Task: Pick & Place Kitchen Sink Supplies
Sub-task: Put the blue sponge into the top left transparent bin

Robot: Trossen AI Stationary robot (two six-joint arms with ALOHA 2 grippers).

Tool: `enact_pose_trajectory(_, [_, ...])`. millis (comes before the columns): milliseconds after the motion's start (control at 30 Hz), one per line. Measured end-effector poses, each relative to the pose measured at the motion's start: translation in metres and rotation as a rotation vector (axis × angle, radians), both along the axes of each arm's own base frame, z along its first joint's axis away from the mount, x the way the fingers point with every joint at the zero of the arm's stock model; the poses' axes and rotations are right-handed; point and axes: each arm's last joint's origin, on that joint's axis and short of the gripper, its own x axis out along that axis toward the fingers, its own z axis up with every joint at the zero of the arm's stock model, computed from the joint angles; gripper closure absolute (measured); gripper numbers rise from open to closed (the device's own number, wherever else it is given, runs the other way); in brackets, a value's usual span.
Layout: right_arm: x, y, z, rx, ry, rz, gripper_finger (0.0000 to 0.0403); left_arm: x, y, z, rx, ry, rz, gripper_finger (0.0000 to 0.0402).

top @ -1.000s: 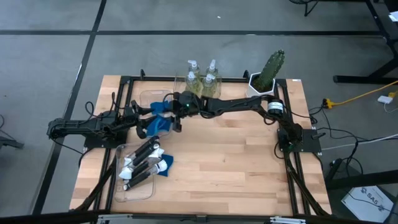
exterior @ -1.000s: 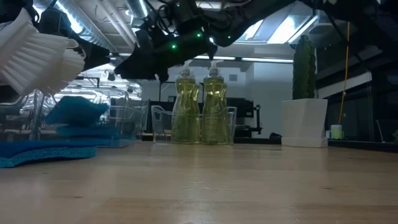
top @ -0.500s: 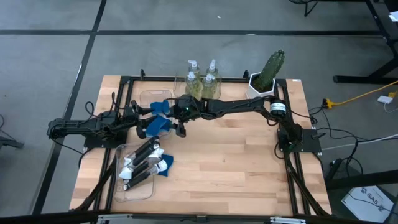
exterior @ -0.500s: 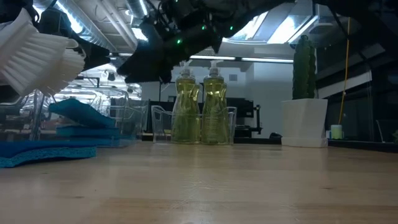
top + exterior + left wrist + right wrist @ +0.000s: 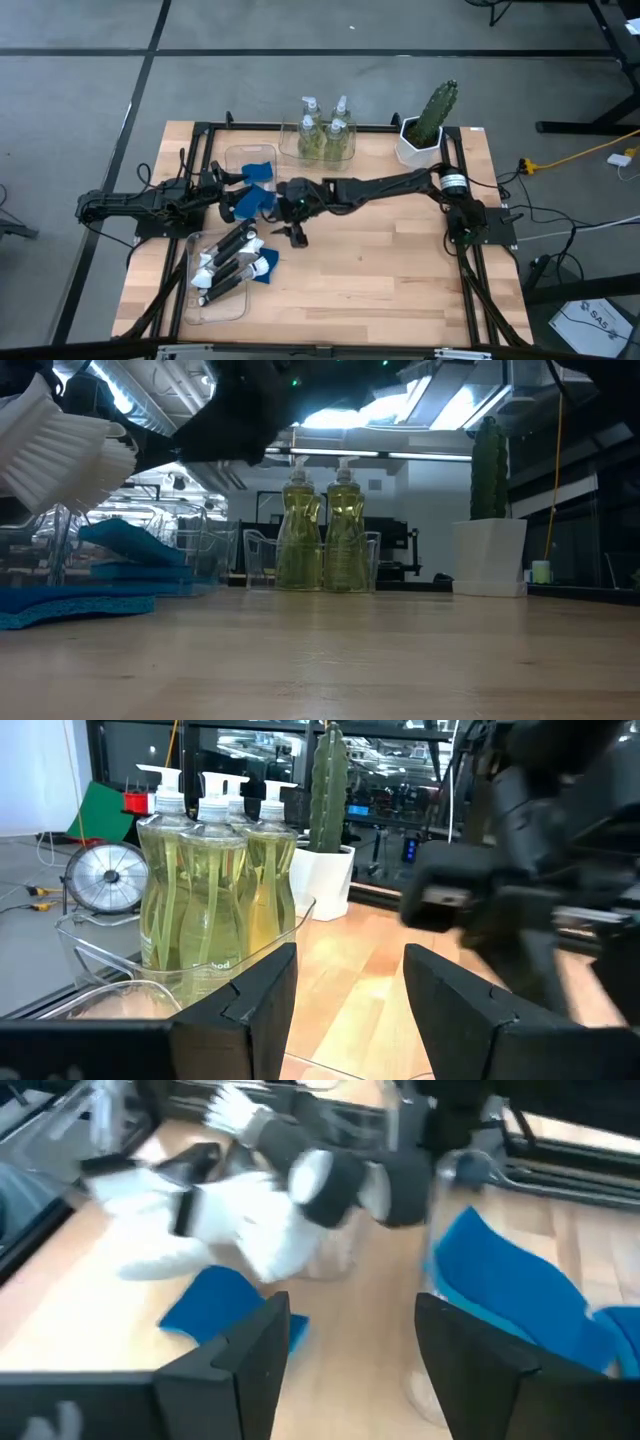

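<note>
Just left of and a little nearer me than my right gripper (image 5: 297,233), which hangs empty with its fingers apart over the bare wood, the loose blue sponge (image 5: 266,266) lies flat against the near bin (image 5: 190,300) that holds the dish brushes (image 5: 228,259). I judge that sponge the next pick, its long axis seemingly running front to back, and the right arm nearer it. My left gripper (image 5: 236,207) waits farther left beside the far bin (image 5: 232,154) of sponges, fingers parted, holding nothing I can see.

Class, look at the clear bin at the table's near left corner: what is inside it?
The clear bin holds dish brushes with black handles and white heads, overlapping. Whatever lies beneath them is hidden. A blue sponge sits at its edge.
</note>
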Motion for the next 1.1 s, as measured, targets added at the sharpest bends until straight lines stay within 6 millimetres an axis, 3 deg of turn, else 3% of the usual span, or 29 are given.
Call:
enact_pose_trajectory(133, [-0.010,0.017,0.004,-0.028,-0.017,0.005,0.0205,0.000,0.000,0.000,0.000,0.000,0.000,0.0222])
enact_pose_trajectory(333, [-0.051,0.035,0.012,-0.047,-0.116,0.008,0.0231,0.000,0.000,0.000,0.000,0.000,0.000,0.0221])
enact_pose_trajectory(433, [-0.074,0.041,0.006,-0.047,-0.185,0.031,0.0239,0.000,0.000,0.000,0.000,0.000,-0.001,0.0222])
enact_pose_trajectory(567, [-0.101,0.045,-0.018,-0.058,-0.237,0.072,0.0242,0.000,0.000,0.000,0.000,-0.001,0.000,0.0222])
enact_pose_trajectory(800, [-0.125,0.055,-0.068,-0.046,-0.320,0.237,0.0240,0.000,0.000,0.000,0.000,-0.001,0.000,0.0222])
enact_pose_trajectory(933, [-0.124,0.061,-0.090,-0.070,-0.282,0.203,0.0240,0.000,0.000,0.000,0.000,0.000,0.000,0.0222])
enact_pose_trajectory(1100, [-0.107,0.075,-0.117,-0.089,-0.223,0.177,0.0240,0.000,0.000,0.000,0.000,0.000,0.000,0.0222])
